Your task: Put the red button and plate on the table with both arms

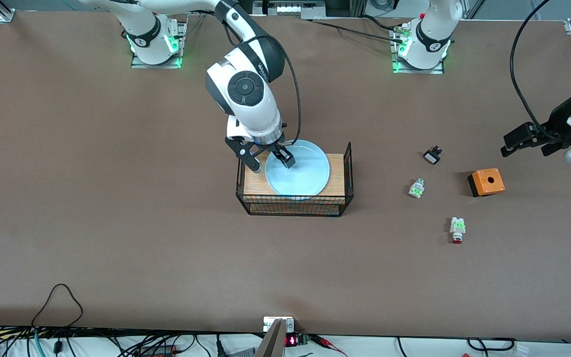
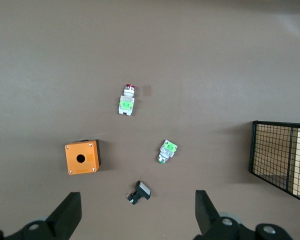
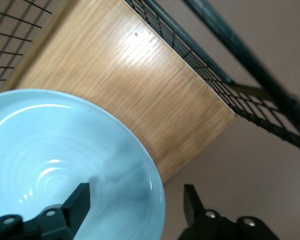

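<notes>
Light blue round plate (image 1: 297,168) lies on small wooden board with black mesh sides (image 1: 336,163). Right gripper (image 1: 268,159) straddles plate rim, fingers apart, not yet clamped. Left gripper (image 1: 526,143) open, empty, over table (image 1: 117,198); orange box nearest it.

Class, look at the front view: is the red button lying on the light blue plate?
No. The red button lies on the bare table, apart from the plate on the wooden board.

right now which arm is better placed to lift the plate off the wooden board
Right. The right gripper straddles the plate rim, fingers open; the left gripper waits open near the orange box.
</notes>
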Controlling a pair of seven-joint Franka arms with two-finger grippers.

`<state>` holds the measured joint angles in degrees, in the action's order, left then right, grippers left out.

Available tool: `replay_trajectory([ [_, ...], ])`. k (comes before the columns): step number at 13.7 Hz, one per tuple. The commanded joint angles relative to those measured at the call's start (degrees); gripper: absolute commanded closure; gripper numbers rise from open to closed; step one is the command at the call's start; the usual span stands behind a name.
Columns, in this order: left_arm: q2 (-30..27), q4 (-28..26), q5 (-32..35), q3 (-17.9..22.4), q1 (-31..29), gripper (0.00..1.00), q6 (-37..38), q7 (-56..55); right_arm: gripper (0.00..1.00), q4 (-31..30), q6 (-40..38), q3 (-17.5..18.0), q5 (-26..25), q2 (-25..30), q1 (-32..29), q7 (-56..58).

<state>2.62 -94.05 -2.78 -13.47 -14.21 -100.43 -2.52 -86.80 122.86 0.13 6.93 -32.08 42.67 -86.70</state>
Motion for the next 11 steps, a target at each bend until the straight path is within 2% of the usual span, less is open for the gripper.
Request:
replay_trajectory([
  [1,-2.1,1.0,0.5,0.5,0.3,0.00,3.2,1.3,0.30,-0.8,-0.5,-0.7,-0.7,0.6,0.7,-1.5],
  [4,-3.5,1.1,1.5,0.6,0.3,0.00,6.0,5.9,0.48,-0.8,-0.5,-0.7,-0.7,0.9,0.7,-2.9],
  [9,-5.6,1.1,1.0,0.6,0.3,0.00,8.9,5.9,0.60,-0.8,-0.6,-0.9,-0.6,1.7,0.8,-2.9],
  [11,-5.8,1.1,1.6,0.7,0.4,0.00,8.7,5.9,0.69,-0.9,-0.7,-0.9,-0.5,1.7,0.8,-2.9],
])
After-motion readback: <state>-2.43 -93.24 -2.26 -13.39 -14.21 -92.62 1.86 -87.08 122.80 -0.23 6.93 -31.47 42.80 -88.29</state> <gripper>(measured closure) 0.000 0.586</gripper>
